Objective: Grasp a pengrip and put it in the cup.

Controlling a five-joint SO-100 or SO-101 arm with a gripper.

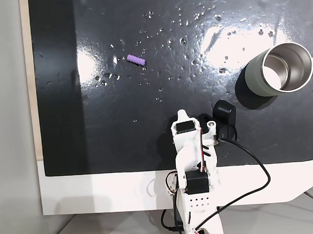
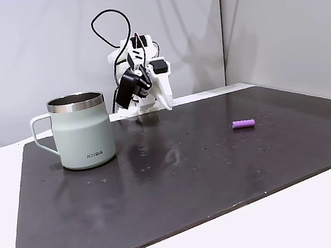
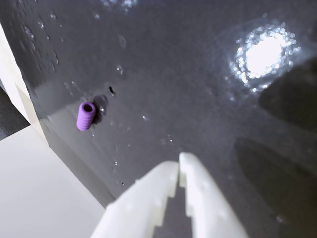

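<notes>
Out on the bare middle of the dark mat that covers the bench (image 1: pixel 59 169) lies the pengrip (image 1: pixel 136 59), on its side and well apart from everything else; in a fixed view (image 2: pixel 243 123) it sits toward the mat's right edge, and in the wrist view (image 3: pixel 86 115) it rests near the mat's left border with its open bore turned toward the lens. It looks like a light, soft, ribbed tube, so it should give a little under pressure, and the ribs ought to keep it from slipping. Being round, it may roll if nudged along the glossy surface, so a hold across the middle of its length, with the fingers closing on the ribbed wall rather than on the ends, seems the safest. The cup (image 1: pixel 280 68) stands upright near the opposite edge of the mat, its mouth open and nothing visible inside, with its handle pointing away from the arm's side (image 2: pixel 83 131). The arm is folded back at its base by the bench's edge, upper links drawn in. The pincer (image 3: pixel 179 167) is angled down at the mat, its white fingers pressed together at the tips and holding nothing, with the pengrip off to its left in the wrist view.
</notes>
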